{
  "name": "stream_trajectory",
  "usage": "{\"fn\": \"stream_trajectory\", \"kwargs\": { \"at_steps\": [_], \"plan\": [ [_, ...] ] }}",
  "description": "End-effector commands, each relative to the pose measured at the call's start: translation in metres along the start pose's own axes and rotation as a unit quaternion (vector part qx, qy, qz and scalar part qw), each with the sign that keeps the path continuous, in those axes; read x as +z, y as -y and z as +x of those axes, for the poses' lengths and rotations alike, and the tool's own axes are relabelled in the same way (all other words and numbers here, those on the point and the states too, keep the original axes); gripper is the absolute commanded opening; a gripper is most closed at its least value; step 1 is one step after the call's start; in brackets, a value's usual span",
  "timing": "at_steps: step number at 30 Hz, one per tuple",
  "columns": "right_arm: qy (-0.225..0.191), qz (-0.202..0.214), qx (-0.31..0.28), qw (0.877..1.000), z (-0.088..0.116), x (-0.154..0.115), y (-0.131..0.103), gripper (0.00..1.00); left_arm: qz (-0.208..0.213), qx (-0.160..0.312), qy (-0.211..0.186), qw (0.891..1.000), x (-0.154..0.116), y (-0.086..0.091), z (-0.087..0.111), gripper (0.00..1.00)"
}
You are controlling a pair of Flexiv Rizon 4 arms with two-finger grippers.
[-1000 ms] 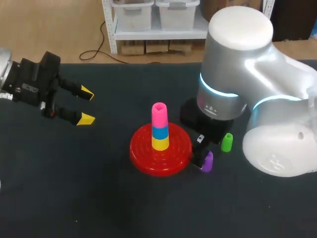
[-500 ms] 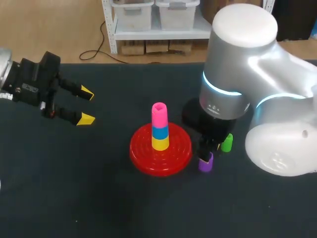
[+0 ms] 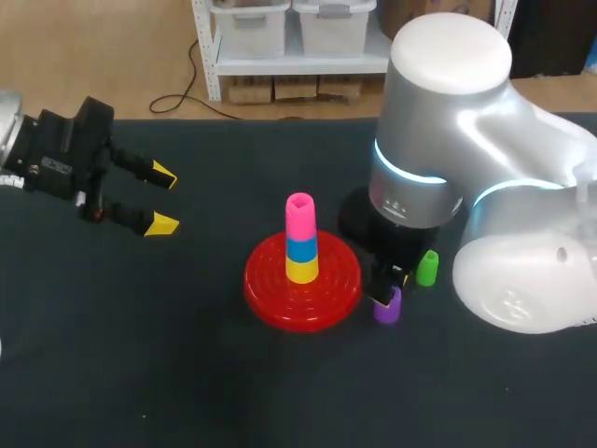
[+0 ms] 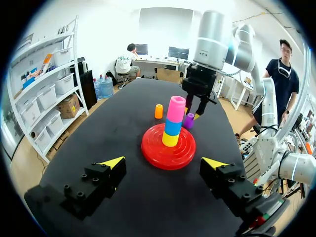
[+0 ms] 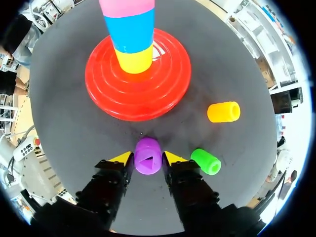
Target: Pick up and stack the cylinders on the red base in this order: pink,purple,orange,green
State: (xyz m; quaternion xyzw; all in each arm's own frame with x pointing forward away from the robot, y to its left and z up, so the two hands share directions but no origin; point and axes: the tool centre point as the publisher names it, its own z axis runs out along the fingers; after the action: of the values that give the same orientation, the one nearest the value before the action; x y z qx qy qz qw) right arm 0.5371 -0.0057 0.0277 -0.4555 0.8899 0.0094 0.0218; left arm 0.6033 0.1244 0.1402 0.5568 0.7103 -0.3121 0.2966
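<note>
A: Purple cylinder (image 5: 147, 156), position?
B: Upright, between the yellow tips of the right gripper (image 5: 147, 157), just beside the rim of the red base (image 5: 163, 89), on the right arm's side. Not touching the base. Its foot rests on the table (image 3: 187, 355).
A: Jaws?
B: Right: both tips close on the purple cylinder from opposite sides, not yet pinching it. Left gripper (image 3: 162, 199): fingers spread wide, nothing between them, over the table's left part, well apart from the base.
A: Stack on the base?
B: Yellow cylinder (image 3: 301, 270) lowest, blue cylinder (image 3: 301, 249) above it, pink cylinder (image 3: 299, 217) on top. Upright.
A: Loose pieces?
B: Green cylinder (image 5: 206, 161) upright, just beside one right finger. Orange cylinder (image 5: 223, 111) upright, near the base, apart from green.
</note>
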Motion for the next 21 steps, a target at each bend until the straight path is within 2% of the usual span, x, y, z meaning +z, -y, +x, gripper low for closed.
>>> {"fn": "stream_trajectory", "kwargs": {
  "at_steps": [1, 4, 5, 7, 15, 21],
  "plan": [
    [-0.001, 0.002, 0.0, 1.0, -0.001, 0.0, 0.001, 0.22, -0.001, 0.001, 0.002, 1.0, 0.0, 0.0, 0.001, 1.0],
    [-0.001, 0.002, 0.0, 1.0, -0.001, 0.001, 0.001, 0.12, -0.001, 0.001, 0.002, 1.0, 0.0, 0.0, 0.001, 1.0],
    [-0.001, 0.002, 0.0, 1.0, -0.001, 0.001, 0.002, 0.05, -0.001, 0.001, 0.002, 1.0, 0.0, 0.0, 0.001, 1.0],
    [-0.001, 0.003, 0.001, 1.0, -0.001, 0.0, 0.002, 0.0, -0.001, 0.001, 0.002, 1.0, 0.0, 0.0, 0.001, 1.0],
    [0.006, -0.013, 0.014, 1.0, -0.014, -0.034, 0.004, 0.0, -0.001, 0.001, 0.002, 1.0, 0.0, 0.0, 0.001, 1.0],
    [0.034, -0.011, 0.013, 0.999, -0.031, -0.075, 0.0, 0.0, -0.001, 0.001, 0.002, 1.0, 0.0, 0.0, 0.001, 1.0]
  ]
}}
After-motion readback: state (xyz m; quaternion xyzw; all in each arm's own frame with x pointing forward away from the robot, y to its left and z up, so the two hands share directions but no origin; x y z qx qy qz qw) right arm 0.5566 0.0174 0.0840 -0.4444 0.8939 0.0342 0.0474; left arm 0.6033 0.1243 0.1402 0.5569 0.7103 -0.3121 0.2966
